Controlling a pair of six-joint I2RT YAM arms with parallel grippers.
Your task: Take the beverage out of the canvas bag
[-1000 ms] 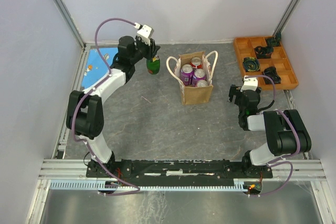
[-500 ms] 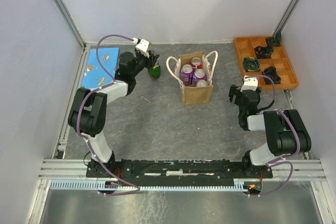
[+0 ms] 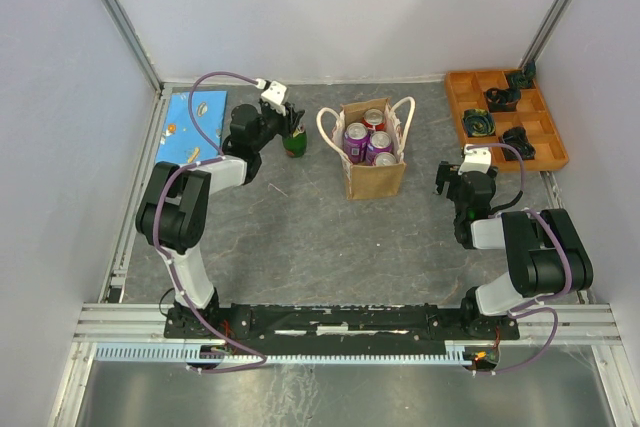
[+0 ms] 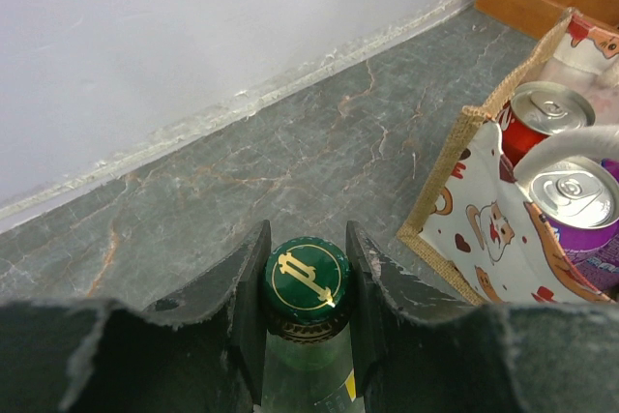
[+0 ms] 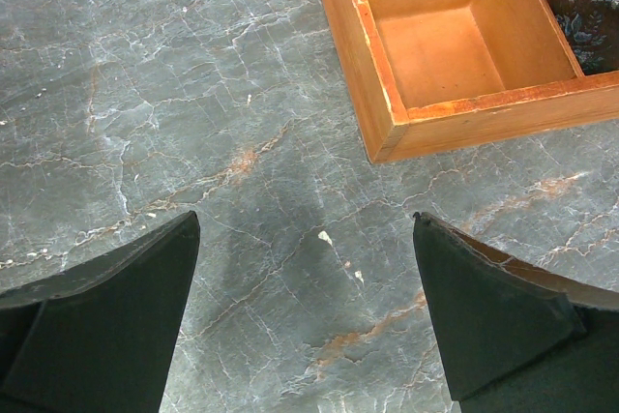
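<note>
Resting nearest, right side: right hand (image 3: 462, 185), fingers spread wide and grasping nothing, over bare desk (image 5: 145, 94) just short of a tray (image 5: 455, 118) corner. It is unmoved over the last second.

Mid desk: bag (image 3: 375, 179), upright, mouth open, a white rope handle at each side. Contents: two purple cans (image 3: 356, 137) and one red can (image 3: 374, 119), with a fourth top partly showing at the front. All sit inside.

Left of the bag and apart from it: bottle (image 3: 294, 144), green with a gold-marked cap, upright. Left hand (image 4: 308, 258) is clenched on its neck, one finger pressed to each side of the cap.

Change: a second ago this bottle hung higher in the same hand. The arm has since folded down, and the bottle is now low by the desk. Whether its base touches cannot be told.

Reading: one beverage is already out of the bag. The step in hand is judged to be set-down, with release likely due next.

Far right corner: the tray, orange, with dark items in several compartments. Far left: blue board (image 3: 190, 127) against the wall.
</note>
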